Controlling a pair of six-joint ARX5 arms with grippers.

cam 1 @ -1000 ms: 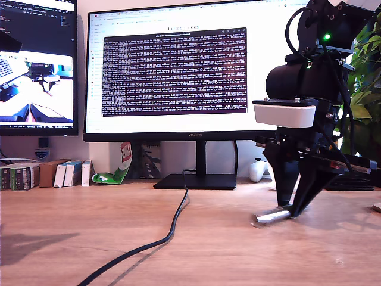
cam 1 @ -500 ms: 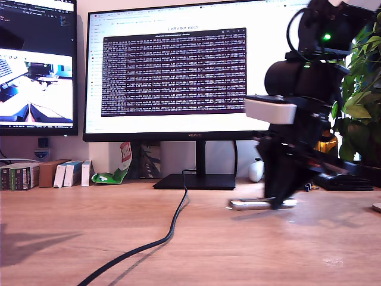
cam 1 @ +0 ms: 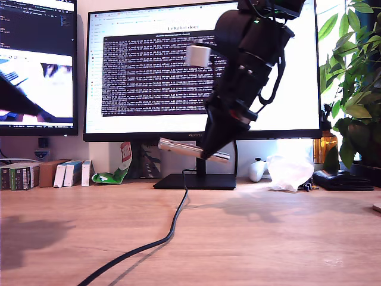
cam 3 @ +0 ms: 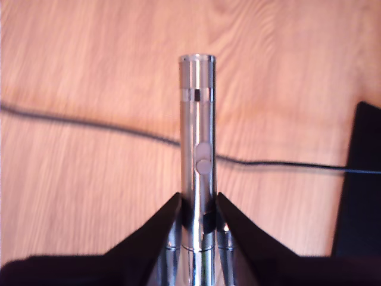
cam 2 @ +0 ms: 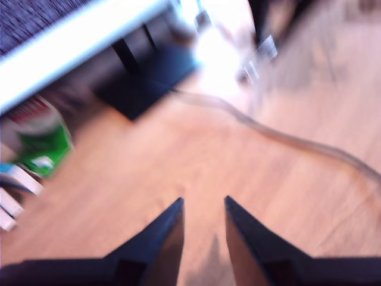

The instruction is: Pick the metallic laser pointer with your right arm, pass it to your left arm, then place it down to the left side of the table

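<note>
Since a second ago the metallic laser pointer (cam 1: pixel 191 149) has come up off the surface (cam 1: pixel 250 238); then it lay on the wood at my second tool's tips, now it hangs in the air in front of the monitor stand (cam 1: pixel 196 179), well clear of the wood; judged: pick done, carry toward the handover under way. My second tool (cam 1: pixel 209 152) is clenched on the pointer near one end, most of the barrel sticking out beyond the tips, roughly level with a slight tilt. Second wrist view: my second tool (cam 3: pixel 199 205) pinches the pointer (cam 3: pixel 197 149) between both tips, side button visible on the barrel, a black cable (cam 3: pixel 89 124) crossing the wood far beneath the tool; none of this grip detail shows in the exterior view. First wrist view, blurred: my first tool (cam 2: pixel 203 210) has its tips apart with nothing between them, only wood and a cable (cam 2: pixel 286 140) beyond them; the exterior view does not show that arm at all.
</note>
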